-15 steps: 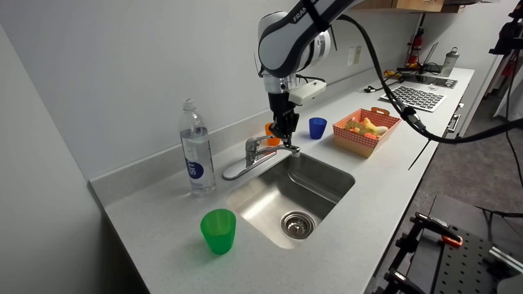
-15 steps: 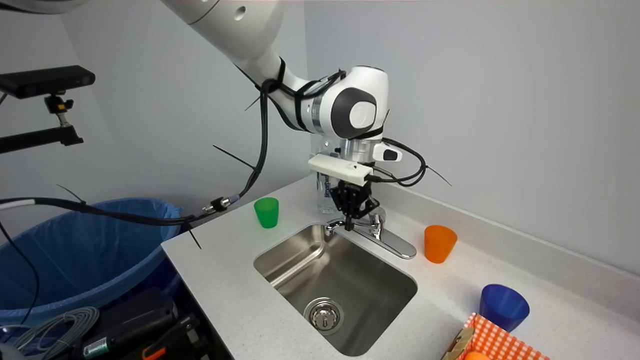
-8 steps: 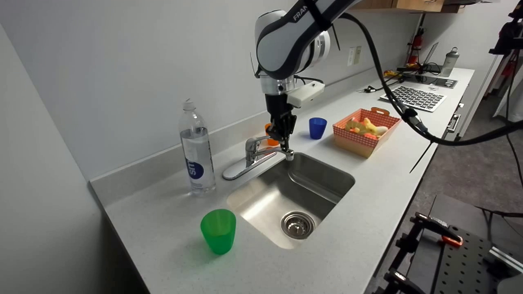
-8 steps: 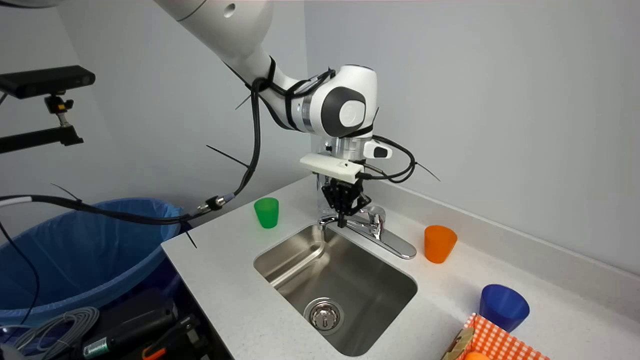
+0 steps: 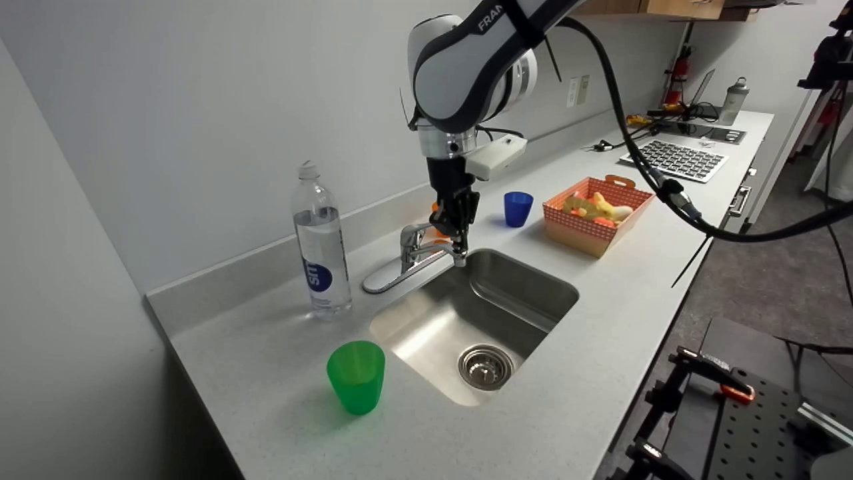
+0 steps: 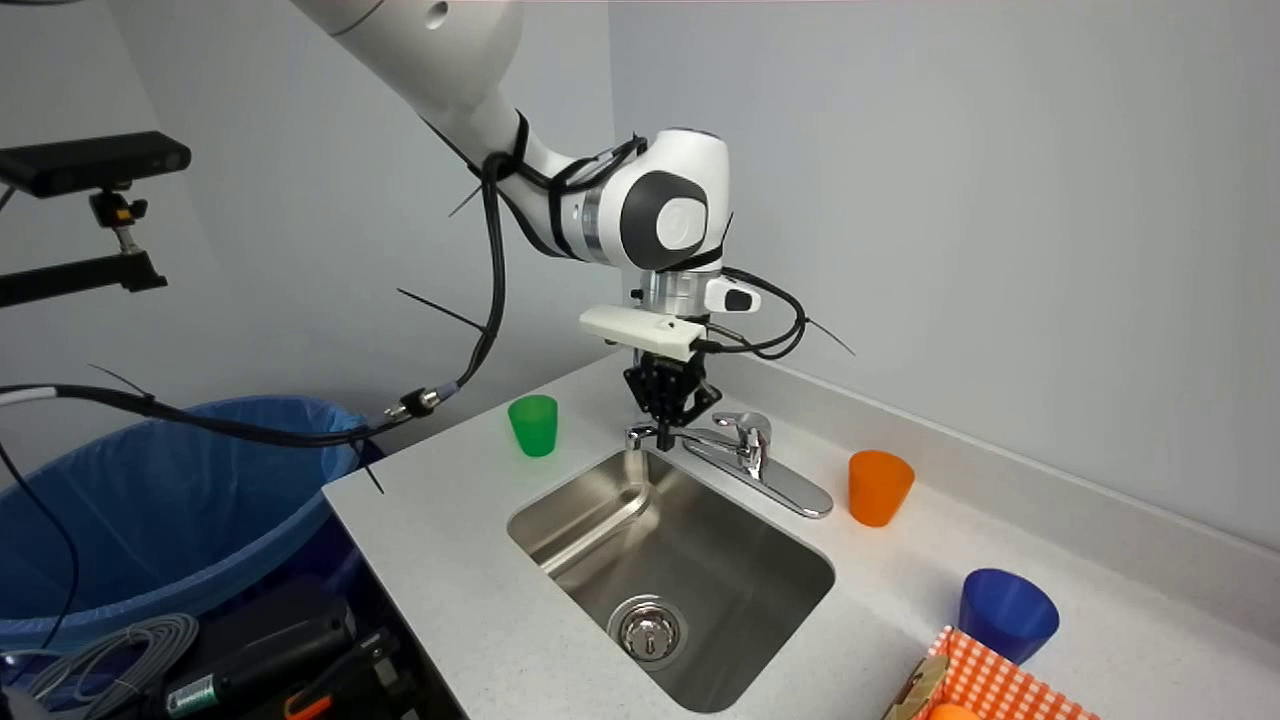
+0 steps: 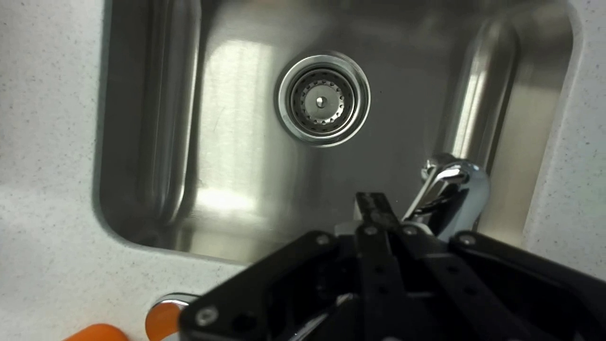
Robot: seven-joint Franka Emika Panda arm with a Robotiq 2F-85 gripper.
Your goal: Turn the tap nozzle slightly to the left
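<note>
The tap nozzle (image 5: 434,249), a short chrome spout, reaches from the small silver faucet (image 5: 408,248) over the sink's edge. Its rounded end (image 6: 636,435) sticks out beyond the fingers in an exterior view. In the wrist view the tap nozzle (image 7: 457,196) lies just right of my gripper (image 7: 376,201), partly hidden behind it. My gripper is shut with its fingers together and nothing between them. It points down beside the spout near its end, as both exterior views show (image 5: 461,248) (image 6: 665,440). The fingers seem to be against the spout's side; the contact itself is hidden.
The steel sink (image 5: 426,347) with its drain lies below. A clear water bottle (image 5: 323,260) and a green cup (image 5: 356,378) stand on the counter. An orange cup (image 6: 880,488), a blue cup (image 6: 1008,612) and a checkered basket (image 5: 573,233) stand beyond the faucet. A wall runs behind.
My gripper has moved left in both exterior views, staying shut and low by the spout. The tap nozzle's end has swung left along with it. The faucet base has not moved.
</note>
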